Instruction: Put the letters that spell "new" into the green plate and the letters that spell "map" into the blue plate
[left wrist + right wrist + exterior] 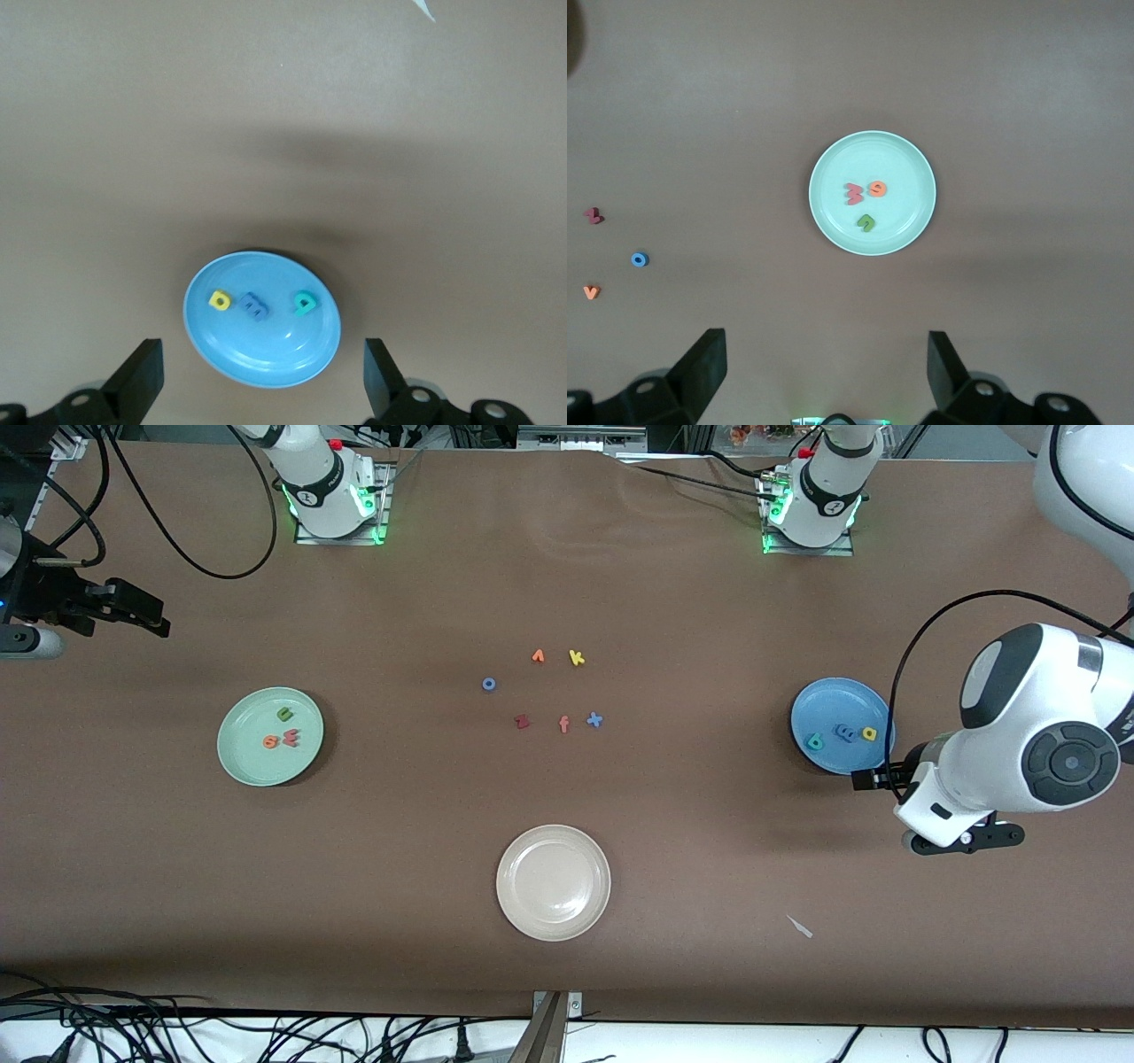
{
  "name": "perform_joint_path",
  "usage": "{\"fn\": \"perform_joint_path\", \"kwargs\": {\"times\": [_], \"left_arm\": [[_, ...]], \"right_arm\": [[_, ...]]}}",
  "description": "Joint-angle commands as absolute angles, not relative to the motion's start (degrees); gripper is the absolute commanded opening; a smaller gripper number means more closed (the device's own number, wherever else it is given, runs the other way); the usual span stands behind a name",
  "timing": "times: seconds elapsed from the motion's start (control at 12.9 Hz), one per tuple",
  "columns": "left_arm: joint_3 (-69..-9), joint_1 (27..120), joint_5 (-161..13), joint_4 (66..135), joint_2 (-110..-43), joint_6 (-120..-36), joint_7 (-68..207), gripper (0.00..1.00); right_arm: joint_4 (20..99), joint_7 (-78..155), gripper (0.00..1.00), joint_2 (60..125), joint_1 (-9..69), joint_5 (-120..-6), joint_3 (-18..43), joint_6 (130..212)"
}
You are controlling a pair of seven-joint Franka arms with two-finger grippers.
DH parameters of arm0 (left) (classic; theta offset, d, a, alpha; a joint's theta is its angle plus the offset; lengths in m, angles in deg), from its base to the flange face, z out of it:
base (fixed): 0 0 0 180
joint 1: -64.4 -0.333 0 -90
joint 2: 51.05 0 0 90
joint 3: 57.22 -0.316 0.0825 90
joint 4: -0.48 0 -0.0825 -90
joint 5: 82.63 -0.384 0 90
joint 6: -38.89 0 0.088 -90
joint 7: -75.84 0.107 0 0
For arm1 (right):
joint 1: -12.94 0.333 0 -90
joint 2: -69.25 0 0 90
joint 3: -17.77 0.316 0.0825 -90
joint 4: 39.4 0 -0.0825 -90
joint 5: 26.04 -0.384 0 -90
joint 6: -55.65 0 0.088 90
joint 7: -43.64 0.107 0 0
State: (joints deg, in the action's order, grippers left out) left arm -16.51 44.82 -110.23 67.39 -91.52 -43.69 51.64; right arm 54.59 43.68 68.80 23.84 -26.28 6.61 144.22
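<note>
Front view: a round pale mint-green plate (pixel 270 736) is set toward the right arm's end of the brown table (pixel 567 584); on it a green foam "n" (pixel 284 713) lies at about one o'clock, with an orange foam "e" (pixel 270 741) and a pinkish-red foam "w" (pixel 291 737) side by side just below centre; a round medium-blue plate (pixel 842 725) is set toward the left arm's end, bearing a teal loop-and-stem letter (pixel 815 741), a blue foam "m" (pixel 846 733) and a yellow loop-and-stem letter (pixel 869 733) in a row; six loose foam letters (pixel 549 689) are scattered at mid-table; a round cream-white plate (pixel 554 882) is placed nearer the camera than these.

Left wrist view: the left gripper (pixel 257 381) is seen with jaws spread wide and nothing between them, over the blue plate's rim.

Right wrist view: the right gripper (pixel 824 376) is seen likewise spread and unladen, over bare table beside the green plate.
</note>
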Motion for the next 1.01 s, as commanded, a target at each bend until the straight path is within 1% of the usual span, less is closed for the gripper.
{"fn": "perform_joint_path", "kwargs": {"times": [0.0, 0.16, 0.31, 0.39, 0.54, 0.78, 0.93], "left_arm": [[-25.54, 50.14, -102.88, 61.66, -89.91, -40.92, 57.11, 0.99], [-36.86, 55.93, -95.77, 61.57, -86.49, -40.92, 63.58, 0.99], [-49.6, 61.3, -84.1, 61.83, -83.32, -41.09, 67.3, 0.99], [-53.4, 62.8, -80.82, 62.44, -81.74, -41.35, 68.01, 0.99], [-53.7, 62.82, -80.09, 65.24, -79.28, -43.1, 68.98, 0.99], [-53.7, 62.21, -80.0, 78.49, -70.59, -52.84, 71.09, 0.99], [-53.62, 61.85, -80.0, 86.66, -65.93, -58.99, 71.18, 0.99]], "right_arm": [[53.06, 43.81, 1.0, 69.43, 24.02, -27.27, 6.79, 143.8], [53.15, 43.82, 1.0, 69.43, 24.02, -27.36, 6.79, 143.8], [53.15, 43.73, 1.0, 69.43, 24.02, -27.36, 6.79, 143.89], [53.15, 43.47, 1.0, 69.52, 24.02, -27.36, 6.7, 143.8], [53.15, 43.29, 1.0, 69.52, 23.93, -27.36, 6.61, 143.8], [53.15, 43.2, 1.0, 69.52, 23.93, -27.36, 6.61, 143.71], [53.15, 43.29, 1.0, 69.52, 23.93, -27.36, 6.61, 143.71]]}}
